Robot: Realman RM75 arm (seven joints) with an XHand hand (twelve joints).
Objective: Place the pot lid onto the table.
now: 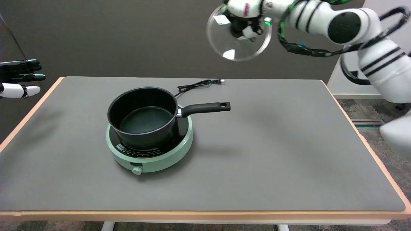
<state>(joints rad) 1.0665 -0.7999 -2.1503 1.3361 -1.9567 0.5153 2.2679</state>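
A round clear glass pot lid [236, 43] hangs high in the air beyond the table's far edge, tilted so its top faces the camera. My right hand [244, 20] grips it from the side at its centre knob, fingers curled around the knob. Below and to the left, the black pot [143, 117] stands uncovered on the green induction cooker [151, 152], its long handle [205, 107] pointing right. The grey table top [273, 154] lies well below the lid.
A black power cord [197, 85] with its plug lies behind the pot near the far edge. The idle left hand [19, 78] hovers at the upper left. A white wall [350, 86] stands beyond the table's right far corner.
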